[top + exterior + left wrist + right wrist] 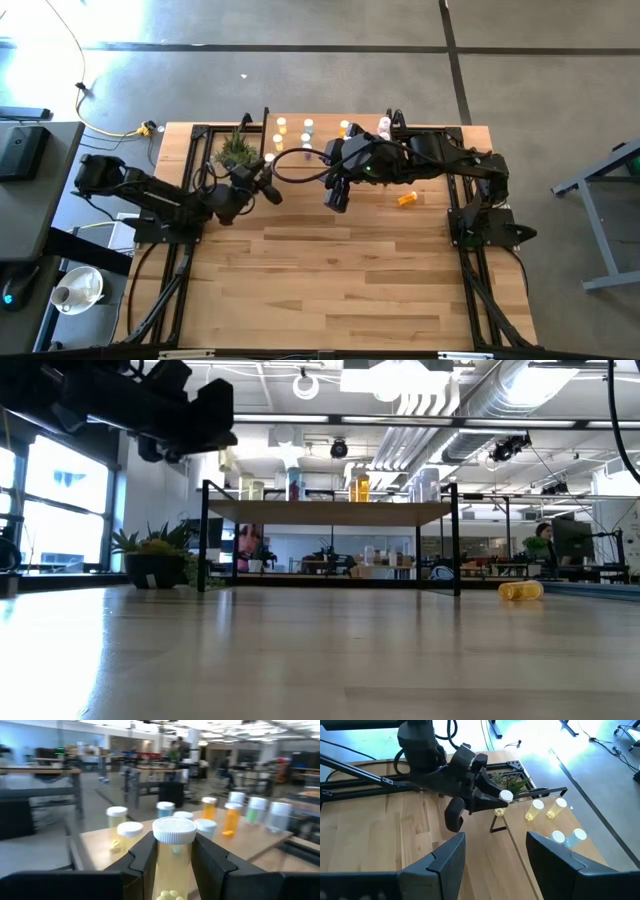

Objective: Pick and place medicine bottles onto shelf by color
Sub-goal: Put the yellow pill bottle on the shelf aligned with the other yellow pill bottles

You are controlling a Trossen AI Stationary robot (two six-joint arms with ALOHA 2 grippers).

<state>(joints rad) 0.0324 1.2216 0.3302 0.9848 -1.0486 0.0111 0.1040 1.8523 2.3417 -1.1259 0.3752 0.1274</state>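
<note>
Left wrist view: your left gripper (174, 865) clamps a yellow bottle (173, 852) between its fingers, the shelf (100, 842) just ahead; bottles crowded there could topple. Right gripper (495, 852) gapes empty.

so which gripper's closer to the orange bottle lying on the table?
Right. The right gripper hovers open just left of the orange bottle; the left gripper, holding a yellow bottle, is farther left.

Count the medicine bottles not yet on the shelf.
2. One yellow bottle is clamped in the left gripper near the shelf; a second bottle lies on its side on the table. The arms may hide others.
</note>
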